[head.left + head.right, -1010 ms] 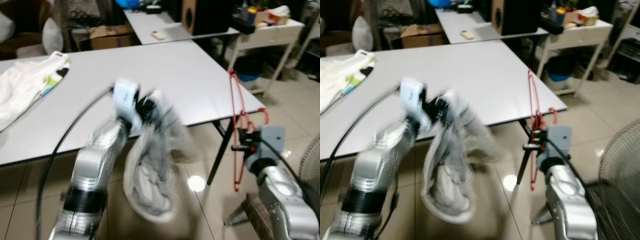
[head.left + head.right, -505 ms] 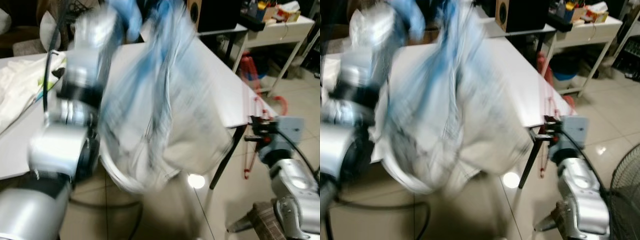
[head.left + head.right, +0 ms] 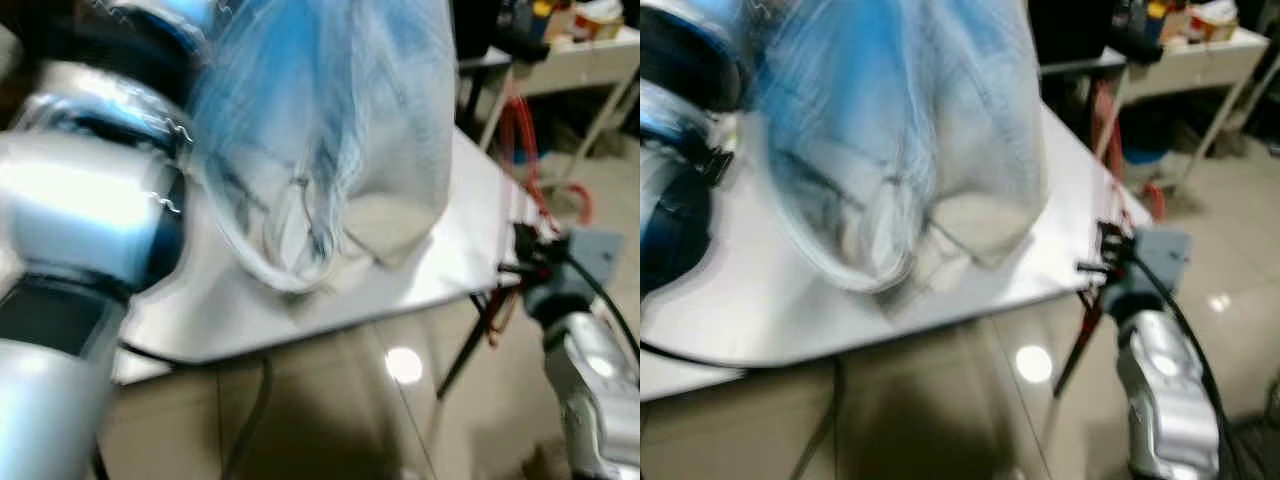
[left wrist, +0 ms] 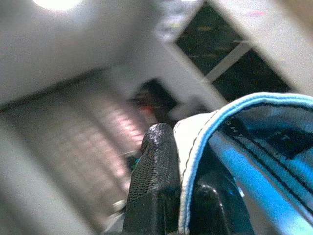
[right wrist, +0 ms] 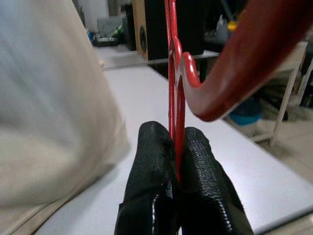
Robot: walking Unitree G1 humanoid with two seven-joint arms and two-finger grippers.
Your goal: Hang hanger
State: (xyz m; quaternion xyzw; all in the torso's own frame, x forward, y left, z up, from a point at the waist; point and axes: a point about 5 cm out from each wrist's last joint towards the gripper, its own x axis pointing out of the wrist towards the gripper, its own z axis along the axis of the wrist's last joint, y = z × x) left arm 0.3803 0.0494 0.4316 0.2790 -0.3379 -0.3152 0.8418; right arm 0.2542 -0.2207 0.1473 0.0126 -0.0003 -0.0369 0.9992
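The hanger [image 5: 175, 73] is red and thin, with a thick curved hook that sweeps across the upper right of the right wrist view. Its slim stem stands upright, pinched between the two black fingers of the right end effector [image 5: 176, 161], which press together on it. In the left eye view the hanger [image 3: 520, 140] shows as a blurred red streak at the right edge of the frame, beside the far corner of the white bench [image 3: 470, 240], above the right arm.

The left end effector [image 4: 181, 196] is clamped on the blue-trimmed white hem of a garment [image 4: 254, 127], one finger [image 4: 154, 166] pressed against the cloth. That garment [image 3: 330, 130] hangs large and blurred, pale blue and white, across the upper centre of the eye views, in front of the bench. The left arm [image 3: 90, 230] bulks at the left of the frame.
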